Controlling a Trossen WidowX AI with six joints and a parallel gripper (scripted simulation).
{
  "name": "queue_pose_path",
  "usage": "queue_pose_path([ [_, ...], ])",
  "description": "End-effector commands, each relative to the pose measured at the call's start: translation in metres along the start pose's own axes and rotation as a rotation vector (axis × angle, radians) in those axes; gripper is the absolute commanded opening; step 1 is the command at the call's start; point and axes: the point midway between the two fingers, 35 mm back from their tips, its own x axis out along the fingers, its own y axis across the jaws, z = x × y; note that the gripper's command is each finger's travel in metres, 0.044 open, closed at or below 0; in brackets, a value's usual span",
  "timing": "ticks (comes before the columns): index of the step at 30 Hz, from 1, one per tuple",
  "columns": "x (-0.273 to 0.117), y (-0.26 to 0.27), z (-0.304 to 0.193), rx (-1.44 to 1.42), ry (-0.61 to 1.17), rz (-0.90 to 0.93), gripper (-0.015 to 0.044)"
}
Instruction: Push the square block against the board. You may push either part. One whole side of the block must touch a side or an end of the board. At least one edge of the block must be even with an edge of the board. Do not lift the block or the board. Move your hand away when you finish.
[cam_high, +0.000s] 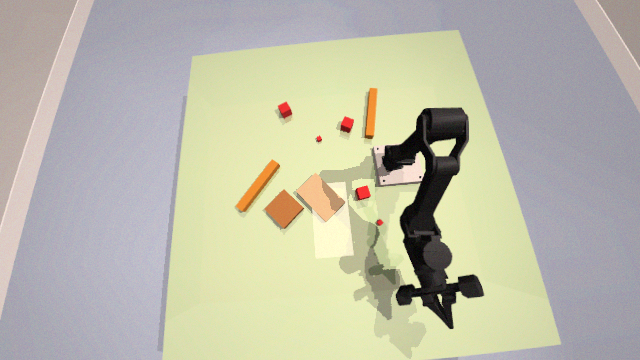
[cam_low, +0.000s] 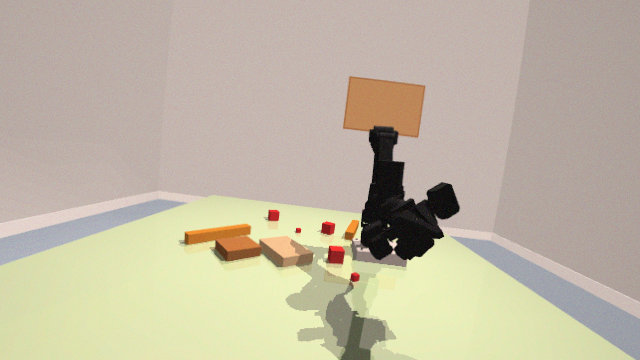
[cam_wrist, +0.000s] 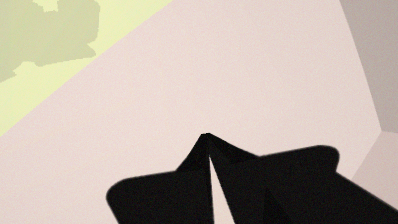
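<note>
Square block, dark brown (cam_high: 284, 209) (cam_low: 237, 248): flat on the green table (cam_high: 240, 300) (cam_low: 125, 300), well off to one side of the gripper (cam_high: 451, 327) (cam_low: 439, 234) (cam_wrist: 207, 134) and back from its fingertips; in the top view, left of and above them.

Tan board (cam_high: 312, 192) (cam_low: 282, 247): flat, between the block and my gripper's side of the table, so the nearer of the two parts. Its long axis slants down toward the gripper's side in the top view. The block faces one long side across a narrow gap, sides near parallel, the block overhanging the board's upper-left end. Not yet flush, by my reading.

Gripper: fingers closed together on nothing, raised over the table, touching neither part.

An orange bar (cam_high: 257, 186) (cam_low: 217, 234) lies beyond the block from the gripper. A red cube (cam_high: 363, 192) (cam_low: 336, 254) and a tiny red cube (cam_high: 380, 222) (cam_low: 355, 277) sit nearer the gripper than the board does.

Judgement: the board's outer long side is the one I can reach directly; pushing the block instead means going round to its far side. Either way, the overhang needs a sideways correction to bring edges even.
</note>
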Motion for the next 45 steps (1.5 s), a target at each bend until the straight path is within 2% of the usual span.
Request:
queue_pose_path([
  [1,-0.001,0.017,-0.009,0.058,0.010,0.052,0.0000],
  [11,-0.012,0.082,-0.032,0.296,0.029,0.247,0.0000],
  [23,-0.047,0.157,-0.054,0.586,0.104,0.482,0.0000],
  [45,-0.146,0.270,-0.085,1.101,0.370,0.861,0.0000],
])
